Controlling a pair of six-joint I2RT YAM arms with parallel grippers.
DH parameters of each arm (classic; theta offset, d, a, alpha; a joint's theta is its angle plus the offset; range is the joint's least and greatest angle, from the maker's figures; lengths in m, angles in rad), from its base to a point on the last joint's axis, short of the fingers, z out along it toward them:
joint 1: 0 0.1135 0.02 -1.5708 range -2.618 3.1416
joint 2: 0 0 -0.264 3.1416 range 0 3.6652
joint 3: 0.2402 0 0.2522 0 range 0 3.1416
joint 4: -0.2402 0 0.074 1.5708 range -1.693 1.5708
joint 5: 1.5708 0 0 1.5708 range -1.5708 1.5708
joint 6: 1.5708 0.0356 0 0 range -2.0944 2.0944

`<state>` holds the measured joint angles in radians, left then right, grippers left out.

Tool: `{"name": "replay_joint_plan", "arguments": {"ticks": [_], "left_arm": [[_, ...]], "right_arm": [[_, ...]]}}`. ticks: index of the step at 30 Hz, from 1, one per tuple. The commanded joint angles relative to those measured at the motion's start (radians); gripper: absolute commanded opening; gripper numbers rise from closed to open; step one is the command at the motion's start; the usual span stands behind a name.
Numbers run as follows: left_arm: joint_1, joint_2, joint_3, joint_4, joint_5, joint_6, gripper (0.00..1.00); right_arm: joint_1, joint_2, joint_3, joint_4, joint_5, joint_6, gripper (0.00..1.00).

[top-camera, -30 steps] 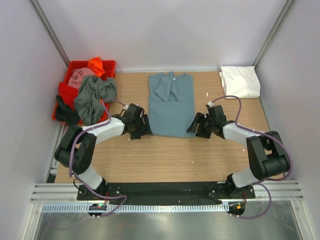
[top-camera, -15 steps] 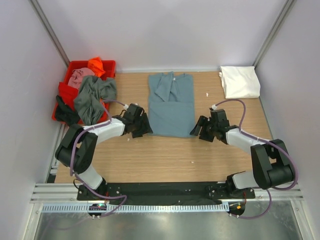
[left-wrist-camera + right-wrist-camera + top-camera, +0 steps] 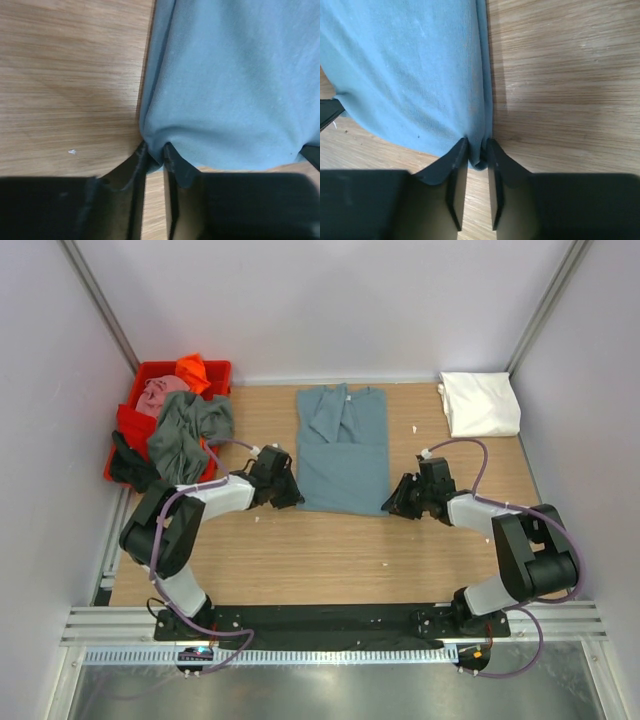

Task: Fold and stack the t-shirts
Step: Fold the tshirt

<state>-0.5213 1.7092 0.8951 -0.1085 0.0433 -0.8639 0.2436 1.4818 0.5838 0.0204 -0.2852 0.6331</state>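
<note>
A dusty teal-blue t-shirt (image 3: 342, 448) lies partly folded in the middle of the wooden table, neck end toward the back. My left gripper (image 3: 290, 494) is shut on its near left corner; in the left wrist view the blue cloth (image 3: 225, 85) bunches between the jaws of that gripper (image 3: 155, 152). My right gripper (image 3: 393, 502) is shut on the near right corner, and the cloth (image 3: 410, 70) is pinched between that gripper's (image 3: 477, 150) jaws. A folded white t-shirt (image 3: 480, 403) rests at the back right.
A red tub (image 3: 128, 430) at the back left holds a grey-green shirt (image 3: 184, 435), a pink one (image 3: 160, 392), an orange one (image 3: 193, 369) and something black (image 3: 131, 466). White walls close in on three sides.
Both grippers moved in onto the blue shirt's near corners and went from open to shut on the cloth.
</note>
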Motion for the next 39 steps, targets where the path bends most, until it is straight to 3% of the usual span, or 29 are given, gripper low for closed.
{"name": "replay_joint_plan", "arguments": {"ticks": [1, 4, 8, 14, 22, 28, 34, 39], "left_arm": [[0.001, 0.04, -0.025, -0.02, -0.023, 0.008, 0.17], [0.0, 0.044, -0.022, -0.019, -0.02, 0.014, 0.0], [-0.009, 0.009, -0.025, -0.023, -0.022, 0.022, 0.0], [-0.052, -0.158, -0.058, -0.138, -0.055, 0.008, 0.0], [-0.201, -0.437, -0.142, -0.316, -0.137, -0.079, 0.0], [-0.255, -0.646, -0.084, -0.506, -0.19, -0.126, 0.0], [-0.25, -0.633, 0.097, -0.675, -0.275, -0.09, 0.0], [-0.166, -0.513, 0.249, -0.701, -0.237, -0.008, 0.0]], "right_arm": [[0.003, 0.047, -0.038, -0.074, 0.037, -0.016, 0.26], [0.003, 0.054, -0.039, -0.062, 0.024, -0.012, 0.15], [0.003, 0.046, -0.033, -0.056, 0.011, -0.012, 0.01], [0.003, -0.07, -0.022, -0.163, 0.023, -0.019, 0.01], [0.005, -0.446, -0.061, -0.447, 0.009, -0.015, 0.01], [0.011, -0.649, 0.0, -0.595, -0.043, 0.036, 0.01], [0.011, -0.586, 0.219, -0.671, -0.002, 0.005, 0.01], [0.011, -0.389, 0.39, -0.651, 0.032, -0.039, 0.01]]}}
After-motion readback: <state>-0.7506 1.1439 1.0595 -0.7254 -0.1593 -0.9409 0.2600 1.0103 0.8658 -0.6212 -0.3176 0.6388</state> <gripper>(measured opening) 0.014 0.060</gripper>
